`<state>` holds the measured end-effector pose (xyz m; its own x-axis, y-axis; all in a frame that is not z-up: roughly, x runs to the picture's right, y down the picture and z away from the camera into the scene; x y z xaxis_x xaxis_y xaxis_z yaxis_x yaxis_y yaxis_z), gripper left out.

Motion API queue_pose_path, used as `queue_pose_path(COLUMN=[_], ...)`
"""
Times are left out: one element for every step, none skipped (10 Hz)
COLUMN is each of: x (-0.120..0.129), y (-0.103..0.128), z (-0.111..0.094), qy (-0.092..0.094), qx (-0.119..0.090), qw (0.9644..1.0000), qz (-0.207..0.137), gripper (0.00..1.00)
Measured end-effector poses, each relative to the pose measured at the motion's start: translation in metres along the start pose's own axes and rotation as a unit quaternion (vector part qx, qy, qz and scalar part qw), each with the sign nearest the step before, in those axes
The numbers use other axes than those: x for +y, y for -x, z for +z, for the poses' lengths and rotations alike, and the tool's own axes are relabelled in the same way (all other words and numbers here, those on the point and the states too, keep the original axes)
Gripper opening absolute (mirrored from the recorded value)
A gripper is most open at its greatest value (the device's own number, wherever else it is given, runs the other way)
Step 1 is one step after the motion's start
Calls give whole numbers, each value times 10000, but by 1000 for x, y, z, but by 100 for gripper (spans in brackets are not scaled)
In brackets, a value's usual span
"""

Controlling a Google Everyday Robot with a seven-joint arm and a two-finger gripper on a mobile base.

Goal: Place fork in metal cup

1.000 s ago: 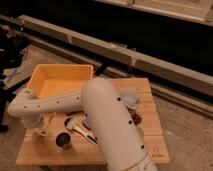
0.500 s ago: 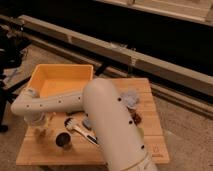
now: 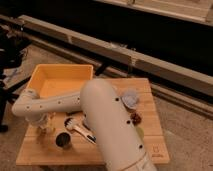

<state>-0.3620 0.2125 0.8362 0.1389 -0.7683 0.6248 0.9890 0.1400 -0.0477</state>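
My white arm reaches across the wooden tabletop (image 3: 150,150) to its left edge. There the gripper (image 3: 43,125) hangs low near the front-left corner, jaws released and grasping nothing I can see. The small round grey metal cup (image 3: 63,140) stands upright by the front edge, just right of the gripper. I cannot make out the slim fork. A white-headed, white-handled utensil (image 3: 80,130) lies beside the cup, and a yellow plastic bin (image 3: 60,74) fills the back-left corner.
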Motion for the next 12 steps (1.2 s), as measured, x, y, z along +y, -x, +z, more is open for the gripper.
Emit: queue_pose_path(x=[1,2,3,4,2,2,4,5,9,15,18,21], y=[0,0,-1,-1,-1,1,0,1,2,1,0,1], z=[1,1,2,0,0,0,0,-1,-7,-19,-27,-43], qy=[17,38,40,33,4,23,30,30,-1,-87,-137,-225], qx=[-1,1,1,1,-2,-7,-11,-10,-19,-5,8,35], qw=[10000,10000,10000,10000,10000,10000,10000,10000,10000,10000,9999,9997], qz=[3,3,6,18,15,-1,10,7,8,33,37,20], gripper=[56,43,36,23,15,5,0,0,0,0,0,0])
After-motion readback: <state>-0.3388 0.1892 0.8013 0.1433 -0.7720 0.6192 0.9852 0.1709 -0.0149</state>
